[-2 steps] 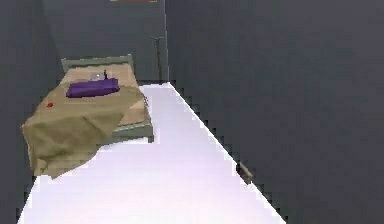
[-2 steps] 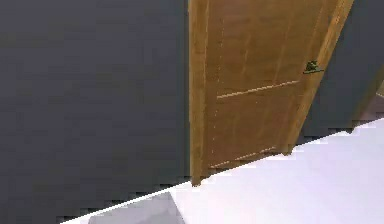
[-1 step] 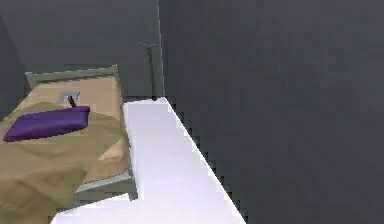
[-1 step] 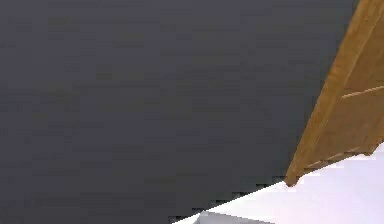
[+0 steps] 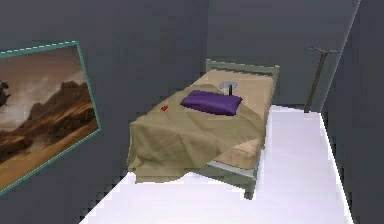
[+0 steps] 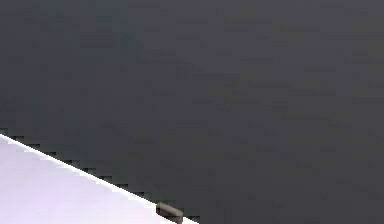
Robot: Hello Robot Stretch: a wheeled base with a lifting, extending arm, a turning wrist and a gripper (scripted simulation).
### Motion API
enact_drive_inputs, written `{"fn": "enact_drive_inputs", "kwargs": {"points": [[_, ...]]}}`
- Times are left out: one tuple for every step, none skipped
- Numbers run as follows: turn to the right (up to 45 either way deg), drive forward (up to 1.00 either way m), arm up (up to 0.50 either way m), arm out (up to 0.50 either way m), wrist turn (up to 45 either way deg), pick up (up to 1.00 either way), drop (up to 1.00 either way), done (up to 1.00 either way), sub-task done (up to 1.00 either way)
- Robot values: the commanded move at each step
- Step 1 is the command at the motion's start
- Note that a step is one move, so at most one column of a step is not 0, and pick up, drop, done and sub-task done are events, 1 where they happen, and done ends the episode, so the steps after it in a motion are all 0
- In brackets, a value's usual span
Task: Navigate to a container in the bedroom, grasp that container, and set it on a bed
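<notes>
A bedroom is seen here: a single bed [image 5: 190, 135] is set into a corner of dark walls [image 5: 140, 40], a purple pillow [image 5: 212, 101] laid on it, a framed landscape picture [image 5: 45, 110] hung beyond its foot.

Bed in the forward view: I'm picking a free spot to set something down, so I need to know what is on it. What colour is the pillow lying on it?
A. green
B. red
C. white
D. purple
D: the pillow on the tan-covered bed is purple.
</notes>
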Motion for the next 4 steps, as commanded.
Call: {"fn": "enact_drive_inputs", "kwargs": {"points": [[0.0,0.0,0.08,0.0,0.0,0.0,0.0,0.0,0.0],[0.0,0.0,0.0,0.4,0.0,0.0,0.0,0.0,0.0],[0.0,0.0,0.0,0.0,45.0,0.0,0.0,0.0,0.0],[0.0,0.0,0.0,0.0,45.0,0.0,0.0,0.0,0.0]]}}
